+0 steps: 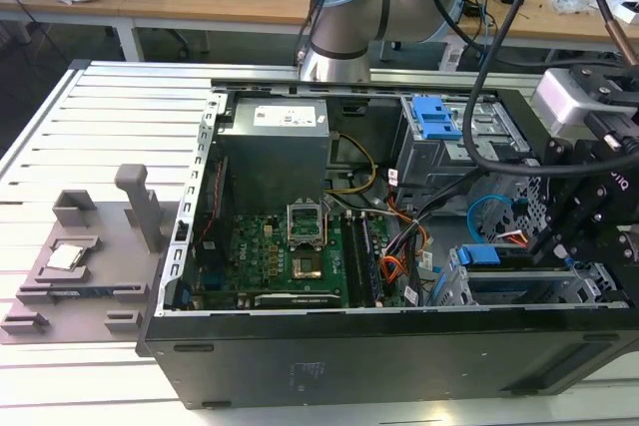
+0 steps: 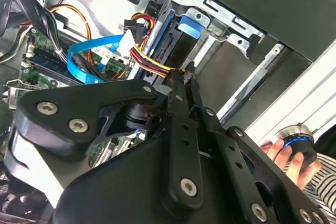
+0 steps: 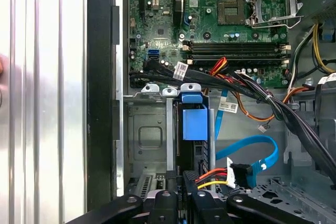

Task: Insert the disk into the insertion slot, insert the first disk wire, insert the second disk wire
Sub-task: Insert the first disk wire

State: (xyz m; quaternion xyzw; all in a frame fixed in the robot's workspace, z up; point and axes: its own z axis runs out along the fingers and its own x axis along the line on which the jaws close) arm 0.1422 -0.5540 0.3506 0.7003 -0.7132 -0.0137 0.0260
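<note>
The gripper (image 2: pixel 182 74) hangs low inside the open computer case (image 1: pixel 349 356). Its two black fingers (image 2: pixel 176 95) are drawn narrow, nearly meeting at the tips. A red-and-yellow wire (image 2: pixel 152 61) runs straight into those tips, and its plug appears to be pinched between them, though the fingers hide the plug itself.

Just below the tips in the first wrist view stands the disk (image 3: pixel 194 124). It sits on edge inside the insertion slot (image 3: pixel 149 135), with its bright blue carrier showing along the top. The slot's grey metal wall runs close alongside it. In the exterior view the disk's blue frame shows in the low cage near the case's front corner, on that view's right.

A flat blue cable (image 3: pixel 262 148) loops just beside the disk. Its black plug (image 3: pixel 239 174) lies next to the red-and-yellow wire and apart from the disk.

Beyond the slot lies the green motherboard (image 3: pixel 220 24), crossed by a bundle of black cables (image 3: pixel 252 90). Farther back a taller bay (image 1: pixel 439 117) carries a blue latch.

Outside the case a person's hand (image 2: pixel 283 153) rests on a black knob (image 2: pixel 299 140) with a blue ring.
</note>
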